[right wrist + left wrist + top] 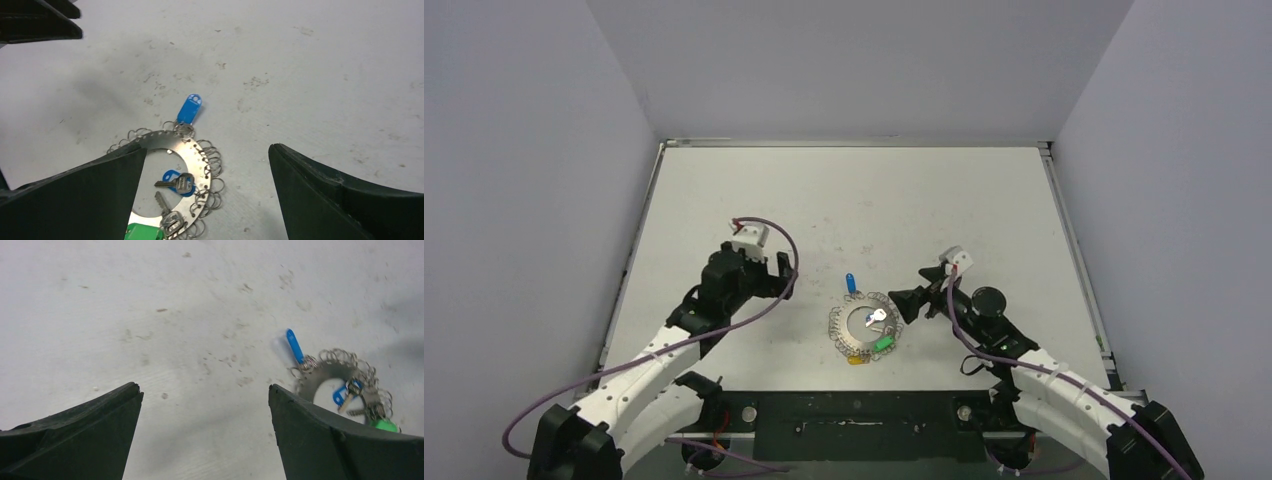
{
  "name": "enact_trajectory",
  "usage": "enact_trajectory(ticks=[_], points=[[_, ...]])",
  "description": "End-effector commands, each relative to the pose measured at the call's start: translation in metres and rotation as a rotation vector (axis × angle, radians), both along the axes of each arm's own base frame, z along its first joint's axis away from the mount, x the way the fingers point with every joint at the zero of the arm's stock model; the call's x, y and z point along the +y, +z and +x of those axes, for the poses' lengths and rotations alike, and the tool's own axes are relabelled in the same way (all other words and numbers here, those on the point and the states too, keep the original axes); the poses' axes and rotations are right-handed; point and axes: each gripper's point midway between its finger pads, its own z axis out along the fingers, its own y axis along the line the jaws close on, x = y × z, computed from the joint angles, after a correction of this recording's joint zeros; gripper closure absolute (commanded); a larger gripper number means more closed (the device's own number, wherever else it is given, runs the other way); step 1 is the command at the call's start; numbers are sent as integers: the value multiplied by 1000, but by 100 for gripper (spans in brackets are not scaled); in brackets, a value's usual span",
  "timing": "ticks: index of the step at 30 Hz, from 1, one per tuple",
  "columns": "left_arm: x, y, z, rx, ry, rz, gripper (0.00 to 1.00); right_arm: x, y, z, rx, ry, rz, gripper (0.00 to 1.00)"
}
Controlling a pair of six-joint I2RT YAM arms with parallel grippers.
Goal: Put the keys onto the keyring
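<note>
Arms [656, 362] bent inward, left claw [204, 389], right claw [207, 149] agape, flanking keyring [193, 156]

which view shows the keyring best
Right wrist: the keyring lies close, its wire loops and the keys distinct, though partly covered. Top external shows the whole keyring but tiny; left wrist catches the keyring only partly, at the frame's edge.

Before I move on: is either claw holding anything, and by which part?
Nothing held: the left claw and right claw are open, empty; keyring lies untouched.
</note>
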Motion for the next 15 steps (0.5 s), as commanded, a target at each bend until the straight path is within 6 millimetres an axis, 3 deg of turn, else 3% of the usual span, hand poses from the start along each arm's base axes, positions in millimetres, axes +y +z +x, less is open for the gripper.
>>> enact_trajectory(ticks=[1,4,6,11,13,15], points=[[44,30,23,-78,158,-83,3,-24,30,41,-35,-152,-15,0],[78,35,35,-109,280,-60,3,-54,26,64,-2,-275,-71,0],[100,37,41,-137,361,-12,3,-85,23,75,12,-398,-146,0],[139,26,53,-201,526,141,3,-153,18,79,-21,-687,-310,0],[147,14,60,-220,548,191,3,-167,7,79,-16,-758,-336,0],[150,-1,68,-231,549,221,3,-168,-4,82,-29,-750,-354,0]])
